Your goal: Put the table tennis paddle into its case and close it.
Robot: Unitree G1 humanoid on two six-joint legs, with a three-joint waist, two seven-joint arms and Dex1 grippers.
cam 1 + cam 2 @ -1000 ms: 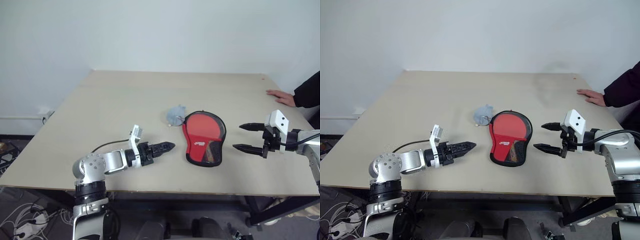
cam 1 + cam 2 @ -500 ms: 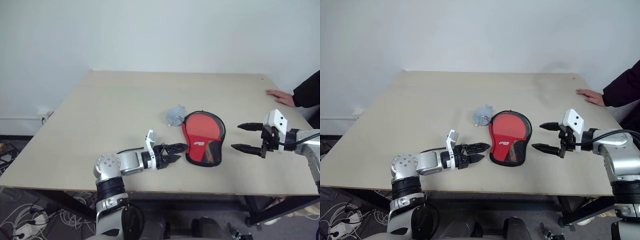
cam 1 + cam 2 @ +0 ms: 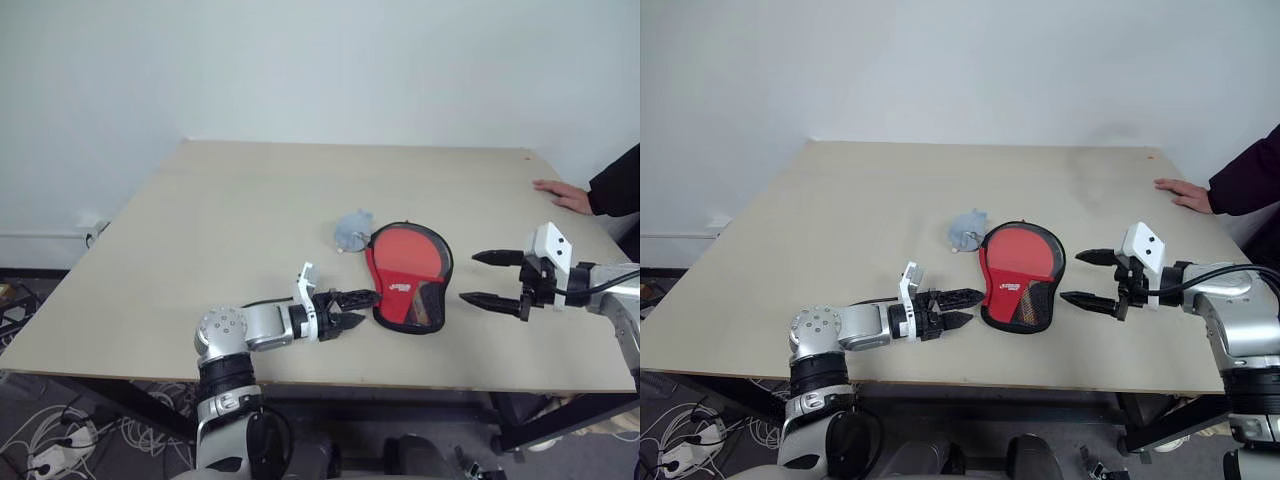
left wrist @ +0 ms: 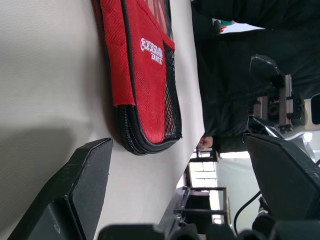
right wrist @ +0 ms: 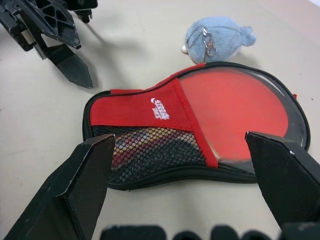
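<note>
A broad beige rectangular wooden table (image 3: 230, 230) is seen carrying the whole scene, with the soft paddle-shaped red-and-black zip case (image 3: 407, 278) laid flat near its front middle, the narrow mesh end turned toward the front edge. Through the case's clear round window a flat red rubber face of the table tennis paddle (image 5: 240, 110) is made out, so the paddle is lodged inside; its handle is largely masked by the red fabric band and black mesh, with only a patterned glimpse behind the netting. Whether the zip along the black edging is fully drawn cannot be told.

The left gripper (image 3: 350, 309) is held low over the table just beside the case's near left edge, its two black fingers spread apart and nothing between them; contact with the case cannot be confirmed. The right gripper (image 3: 497, 279) is poised just off the case's right side, clear of it, fingers splayed wide and likewise empty.

A small fuzzy blue-grey plush charm (image 3: 351, 230) with a metal chain is set against the case's far left rim. At the table's far right edge a person's hand (image 3: 563, 192) is rested flat, the dark sleeve (image 3: 616, 185) cut off by the frame.
</note>
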